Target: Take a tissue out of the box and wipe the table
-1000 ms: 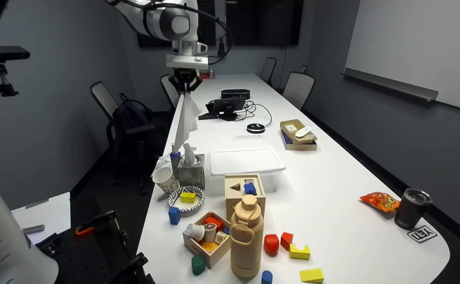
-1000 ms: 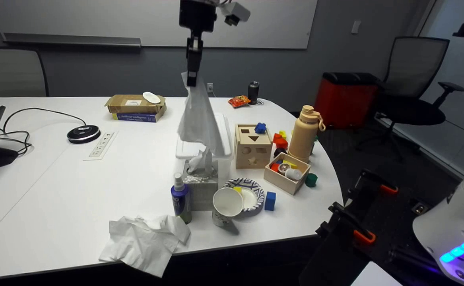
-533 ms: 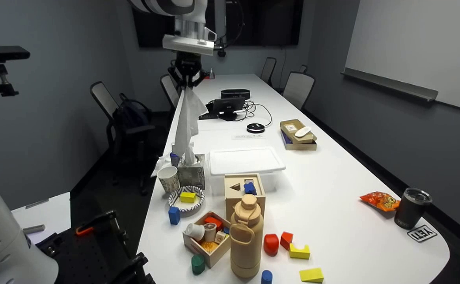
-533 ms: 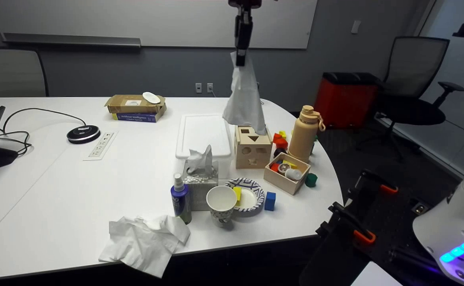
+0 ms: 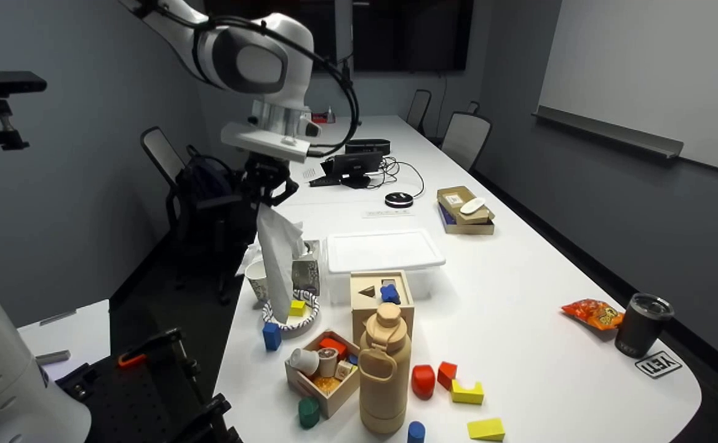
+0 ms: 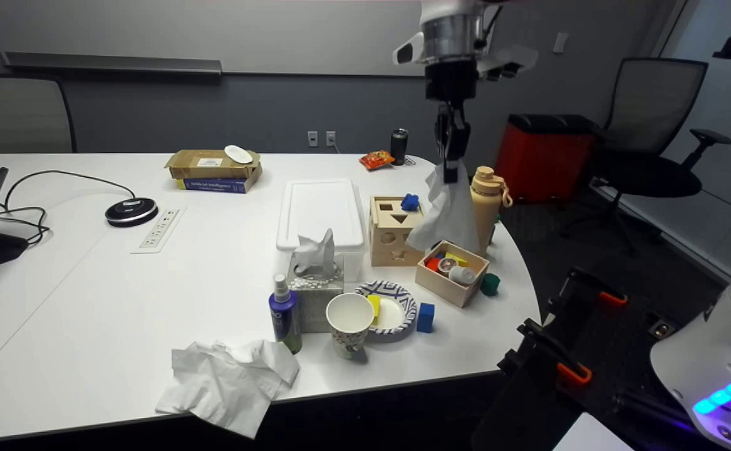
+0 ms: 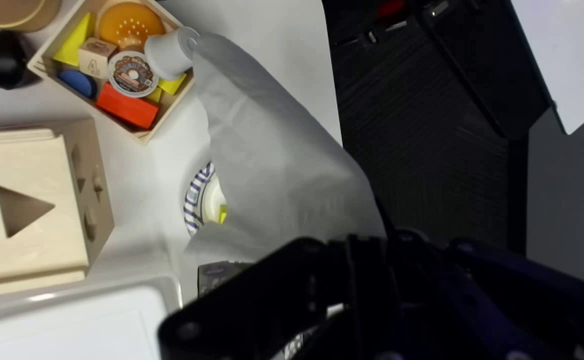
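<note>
My gripper is shut on a white tissue, which hangs down from the fingertips; it also shows in an exterior view. In the wrist view the tissue spreads out from the dark fingers and partly covers the plate. The grey patterned tissue box stands near the table's edge with another tissue sticking out of its top. The held tissue is apart from the box. The white table lies below. In an exterior view the tissue's lower end overlaps the plate; contact cannot be told.
A crumpled tissue hangs over the table edge. A spray bottle, paper cup and patterned plate stand by the box. A wooden tray, shape-sorter cube, tan bottle and lidded plastic container are close.
My gripper has carried the tissue away from the box toward the plate and wooden tray, rising a little and then coming down. The paper cup, tilted before, now stands upright.
</note>
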